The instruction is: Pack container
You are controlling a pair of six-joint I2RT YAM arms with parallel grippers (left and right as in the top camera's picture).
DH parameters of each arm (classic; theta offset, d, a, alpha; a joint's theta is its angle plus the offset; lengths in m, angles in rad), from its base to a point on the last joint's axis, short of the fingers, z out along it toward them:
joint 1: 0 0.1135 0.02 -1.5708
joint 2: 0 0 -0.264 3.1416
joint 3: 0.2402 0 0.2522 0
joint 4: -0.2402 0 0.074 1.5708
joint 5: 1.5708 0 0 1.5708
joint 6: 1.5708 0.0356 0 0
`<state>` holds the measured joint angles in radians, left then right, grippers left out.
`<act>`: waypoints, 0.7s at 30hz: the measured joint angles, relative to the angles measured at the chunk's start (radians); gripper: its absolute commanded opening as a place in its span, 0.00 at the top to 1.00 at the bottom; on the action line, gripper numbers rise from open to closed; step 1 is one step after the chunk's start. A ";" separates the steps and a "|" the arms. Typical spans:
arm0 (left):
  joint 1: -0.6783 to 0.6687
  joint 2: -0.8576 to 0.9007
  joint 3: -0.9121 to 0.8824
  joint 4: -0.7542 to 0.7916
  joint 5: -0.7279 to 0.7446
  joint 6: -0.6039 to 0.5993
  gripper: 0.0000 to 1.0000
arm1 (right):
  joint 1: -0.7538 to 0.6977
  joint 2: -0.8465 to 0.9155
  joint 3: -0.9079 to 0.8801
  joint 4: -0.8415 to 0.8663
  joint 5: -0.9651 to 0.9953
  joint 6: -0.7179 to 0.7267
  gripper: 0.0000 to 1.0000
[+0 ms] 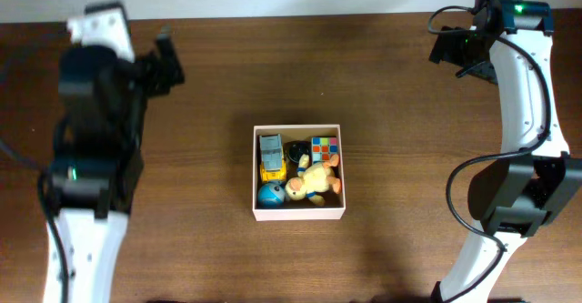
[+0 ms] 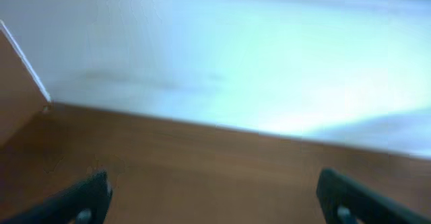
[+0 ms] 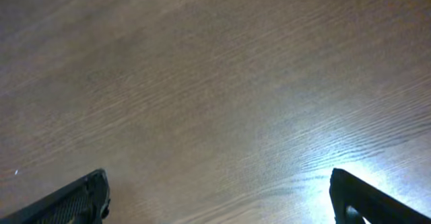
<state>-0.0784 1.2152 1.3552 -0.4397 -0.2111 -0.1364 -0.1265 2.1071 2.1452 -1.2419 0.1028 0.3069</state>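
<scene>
The container (image 1: 299, 214), a square shallow box with cream-white walls, sits at the table's middle in the overhead view. Inside it lie a yellow plush duck (image 1: 314, 181), a colour cube (image 1: 324, 148), a yellow and grey toy truck (image 1: 271, 156), a blue ball (image 1: 270, 194) and a dark item (image 1: 297, 148). My left gripper (image 1: 167, 64) is open and empty at the far left of the table, away from the container. My right gripper (image 1: 452, 47) is open and empty at the far right. Both wrist views show bare wood between spread fingers, left (image 2: 214, 200) and right (image 3: 219, 200).
The brown wooden table (image 1: 409, 139) spreads around the container. A pale wall (image 2: 242, 56) rises behind the table's far edge in the left wrist view. Black cables (image 1: 473, 171) hang along the right arm.
</scene>
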 measured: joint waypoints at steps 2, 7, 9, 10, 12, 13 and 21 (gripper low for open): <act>0.031 -0.080 -0.145 0.082 0.025 -0.001 0.01 | 0.000 0.000 0.000 0.000 0.000 0.000 0.01; 0.108 -0.266 -0.483 0.225 0.109 -0.002 0.01 | 0.000 0.000 0.000 0.001 0.000 0.000 0.01; 0.122 -0.328 -0.568 0.272 0.124 -0.003 0.01 | 0.000 0.000 0.000 0.001 0.000 -0.001 0.01; 0.127 -0.370 -0.618 0.297 0.131 -0.004 0.01 | 0.000 0.000 0.000 0.001 0.000 0.000 0.01; 0.130 -0.463 -0.716 0.343 0.142 -0.003 0.01 | 0.000 0.000 -0.001 0.000 0.000 0.000 0.01; 0.130 -0.504 -0.759 0.363 0.148 -0.004 0.01 | 0.000 0.000 -0.001 0.001 0.000 0.000 0.01; 0.130 -0.745 -1.084 0.496 0.179 -0.017 0.01 | 0.000 0.000 -0.001 0.000 0.000 0.000 0.01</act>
<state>0.0521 0.4698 0.2714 0.0566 -0.0319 -0.1532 -0.1265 2.1071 2.1445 -1.2415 0.1024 0.3069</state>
